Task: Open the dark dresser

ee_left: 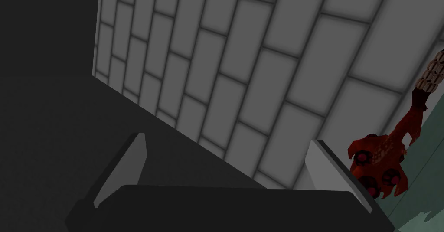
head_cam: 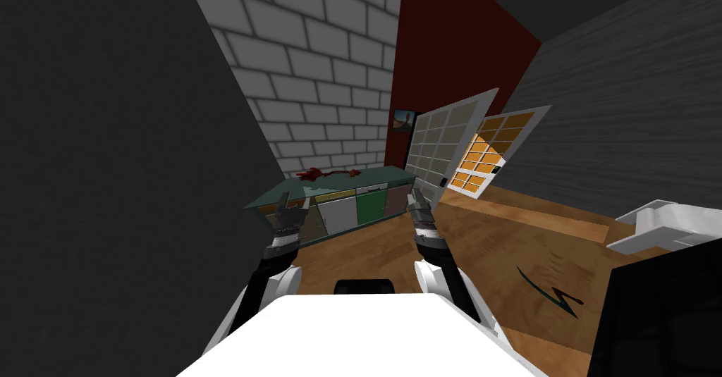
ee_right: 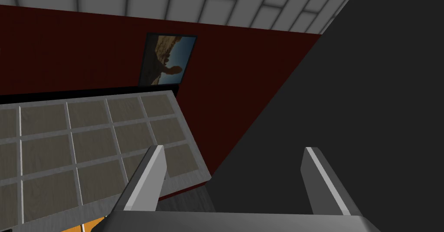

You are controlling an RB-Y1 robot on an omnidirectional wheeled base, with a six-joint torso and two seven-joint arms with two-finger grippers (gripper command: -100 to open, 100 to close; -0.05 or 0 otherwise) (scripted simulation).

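Observation:
The dresser [head_cam: 337, 182] stands a short way ahead against the pale brick wall, low and long, with a dark green top and door fronts in white, green and brownish panels [head_cam: 352, 211]; all fronts look closed. A red, clawed object [head_cam: 311, 174] lies on its top and appears beside my left fingers in the left wrist view [ee_left: 381, 166]. My left gripper [head_cam: 285, 204] is raised before the dresser's left end, open and empty [ee_left: 227, 138]. My right gripper [head_cam: 416, 198] is held up off its right end, open and empty too [ee_right: 233, 148].
A dark grey wall [head_cam: 106, 182] runs close along my left. Right of the dresser a panelled door [head_cam: 451, 147] stands ajar, with an orange-lit one [head_cam: 493, 154] behind. White furniture [head_cam: 670, 225] and a black block [head_cam: 663, 309] sit at the right. Wooden floor [head_cam: 508, 239] lies ahead.

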